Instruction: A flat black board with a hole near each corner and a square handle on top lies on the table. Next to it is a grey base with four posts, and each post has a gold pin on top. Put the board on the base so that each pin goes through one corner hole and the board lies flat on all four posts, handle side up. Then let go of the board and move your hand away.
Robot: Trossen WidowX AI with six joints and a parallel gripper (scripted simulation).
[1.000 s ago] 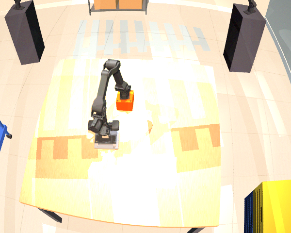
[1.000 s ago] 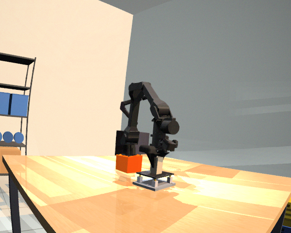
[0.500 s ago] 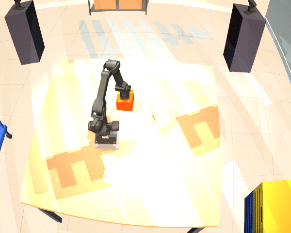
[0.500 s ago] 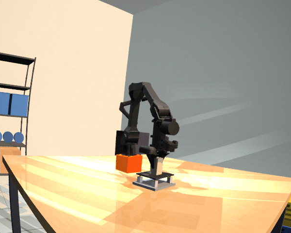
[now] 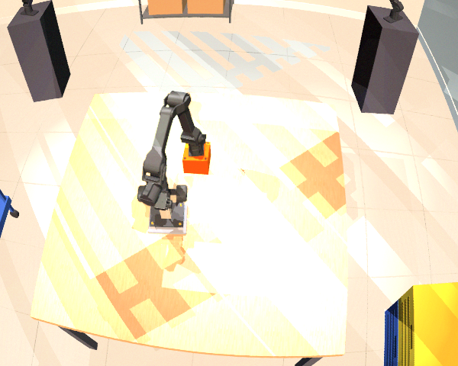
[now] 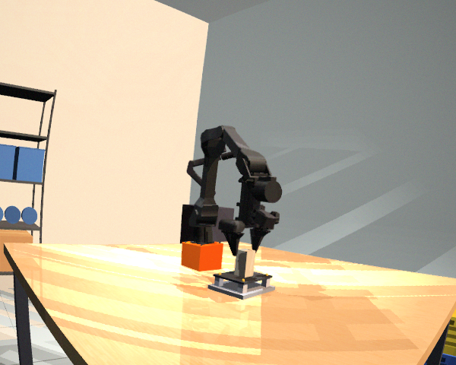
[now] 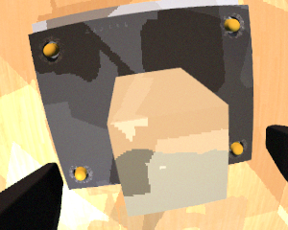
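At lower centre of the exterior frame, the black board point(image 5: 178, 214) point(image 6: 230, 276) point(image 7: 86, 105) sits on the grey base point(image 5: 154, 230) point(image 6: 242, 294) point(image 7: 134, 11), a gold pin showing at each corner. The fingers point(image 6: 244, 253) stand wide open around the upright handle point(image 5: 166, 213) point(image 6: 244, 262) point(image 7: 168, 139), gripping nothing.

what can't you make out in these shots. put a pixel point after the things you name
- Rear posts of the grey base point(image 5: 167, 230) point(image 6: 242, 295): mostly hidden in the exterior view by the black board point(image 5: 167, 225) point(image 6: 225, 276) point(image 7: 82, 105)
- Whole fingers of the hand point(image 6: 245, 252) point(image 7: 167, 156): cut off by the wrist view's edges
- Board's underside: faces down in every view
- Faint marks near the board's far edge, wrist view: too small to read
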